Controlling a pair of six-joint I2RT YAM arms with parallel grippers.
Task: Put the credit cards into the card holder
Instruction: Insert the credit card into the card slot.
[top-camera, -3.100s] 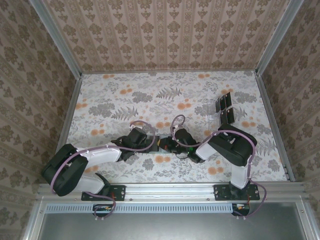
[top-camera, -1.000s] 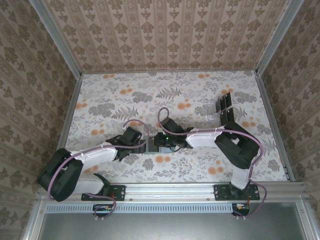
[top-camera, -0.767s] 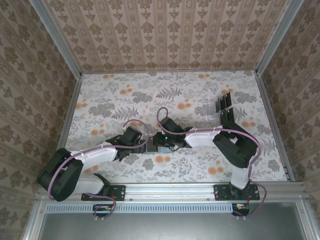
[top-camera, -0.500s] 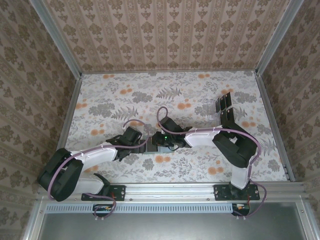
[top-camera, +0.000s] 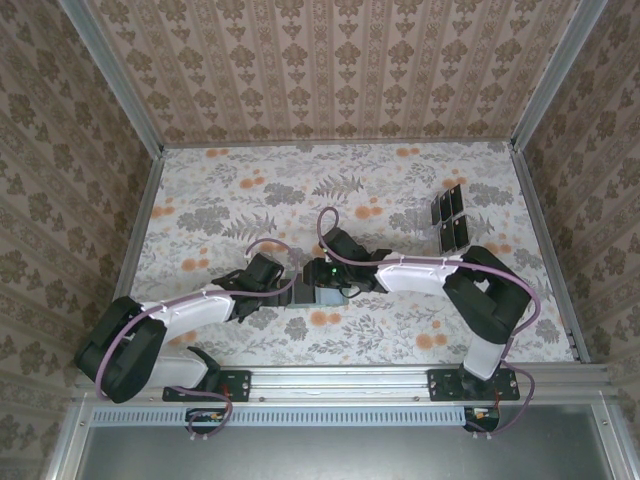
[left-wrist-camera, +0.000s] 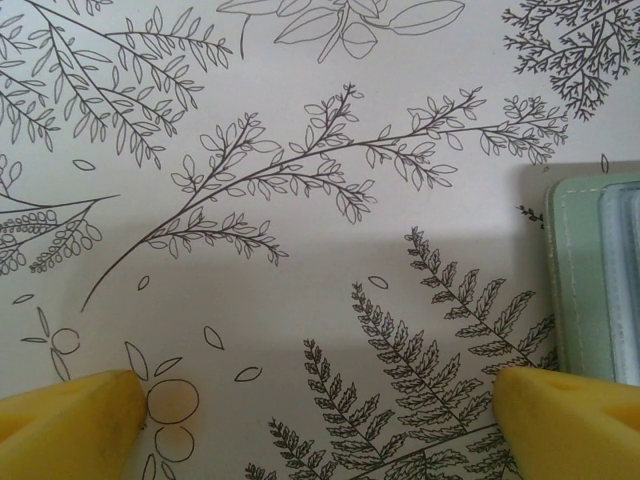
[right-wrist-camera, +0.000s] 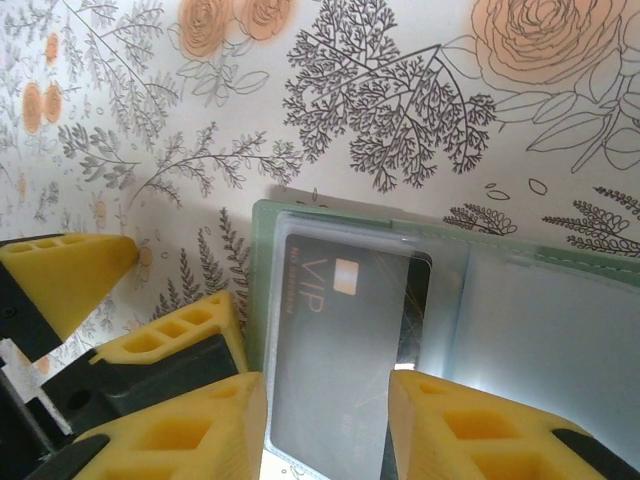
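The grey-green card holder (right-wrist-camera: 262, 262) lies open on the flowered table, near the front middle (top-camera: 306, 294). A black credit card (right-wrist-camera: 330, 350) marked VIP lies flat in its clear left pocket, its right edge sticking out past the plastic. My right gripper (right-wrist-camera: 325, 430) hovers over that card, open, with one yellow finger on each side and neither pressing it. My left gripper (left-wrist-camera: 320, 420) is wide open and low on the table, and its right fingertip (left-wrist-camera: 570, 425) sits at the holder's edge (left-wrist-camera: 580, 270). More black credit cards (top-camera: 453, 233) stand at the back right.
A clear tiered rack (top-camera: 436, 222) carries the remaining cards near the right rear of the table. Metal rails and patterned walls (top-camera: 140, 230) close in the table on three sides. Both arms meet near the front middle (top-camera: 322, 288).
My right gripper's jaws have spread apart over the card in the pocket, and the right arm's elbow has swung to the right. The left arm has moved slightly to the left.
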